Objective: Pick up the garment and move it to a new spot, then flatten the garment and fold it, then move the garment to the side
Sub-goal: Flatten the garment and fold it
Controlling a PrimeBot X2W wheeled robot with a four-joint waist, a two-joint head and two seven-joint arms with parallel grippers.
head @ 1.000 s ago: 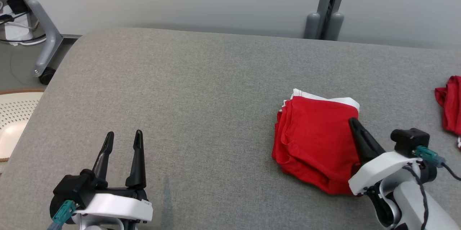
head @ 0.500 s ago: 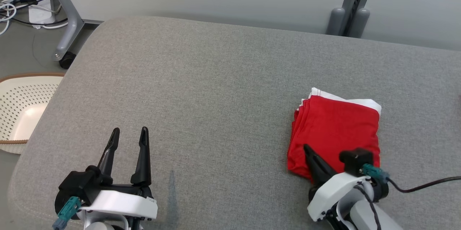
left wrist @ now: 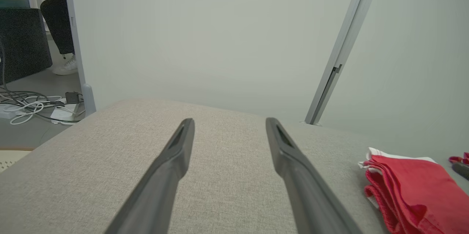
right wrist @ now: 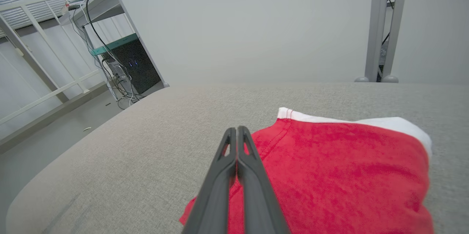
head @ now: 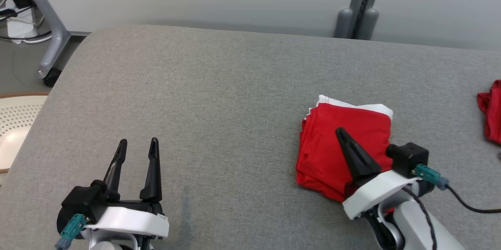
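Hovering right gripper [head: 339, 132] low over garment [head: 325, 152], fingers pressed together, clamping nothing. Tip over the middle of the red top layer, clear above it, not touching. Reads as a closed-finger push or press pose, likely chosen for sliding the folded stack sideways or patting it flat rather than pinching it. Comes in from the near right, forearm angled across the stack's near corner and hiding that corner in head view.

Parks left gripper [head: 138, 141] well apart on the left of the table [head: 235, 85], fingers spread wide, holding nothing. Probably kept there to stay clear of the cloth, ready for a second hold if needed.

Garment: lies right of centre on the grey table, flat on the fabric top. Folded into a compact rough rectangle, bright red, with a white band along the far edge and a white corner peeking out at far left. Shows several stacked layers along the left edge, slightly fanned. Top face mostly smooth, stitched hem visible in right wrist view.

Judged as fold done, move to the side pending. Soft and layered, so likely to shear or open under a one-point push; calls for a slow, low push or a pinch through all layers.

Second red cloth [head: 491, 113] at far right, apart from garment.
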